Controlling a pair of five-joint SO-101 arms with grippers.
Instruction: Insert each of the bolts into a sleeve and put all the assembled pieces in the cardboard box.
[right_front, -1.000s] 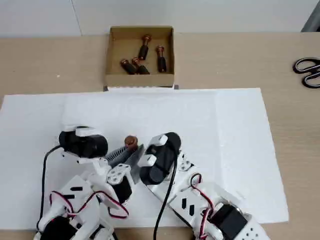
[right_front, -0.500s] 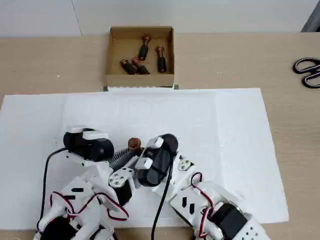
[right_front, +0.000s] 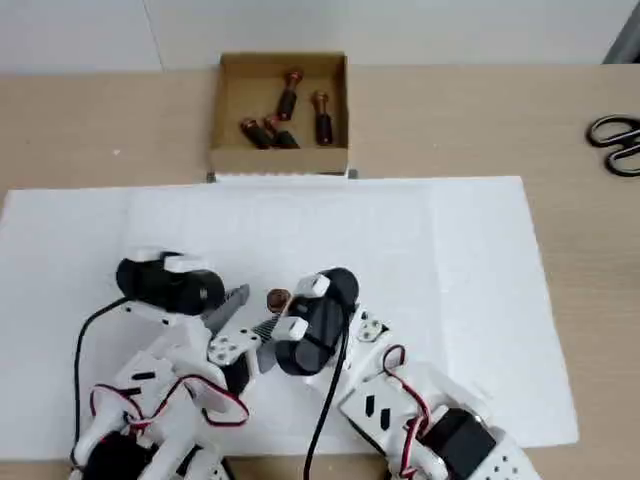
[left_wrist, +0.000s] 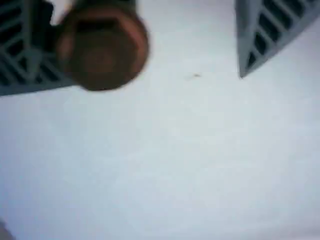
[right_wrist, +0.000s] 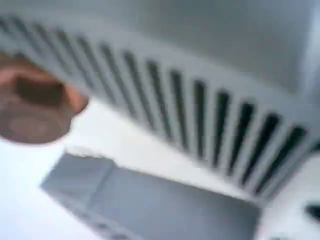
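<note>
Left claw (right_front: 250, 310) has opened wide, releasing the bolt (right_front: 278, 298); grip of right claw (right_front: 274, 320) unclear.

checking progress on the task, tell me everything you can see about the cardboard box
The cardboard box is a shallow, open-topped tray of plain brown card, roughly square, sitting flat on the wooden table just beyond the far edge of the white sheet. Four copper-headed bolts in dark sleeves lie loose inside. Nothing else touches it.
</note>
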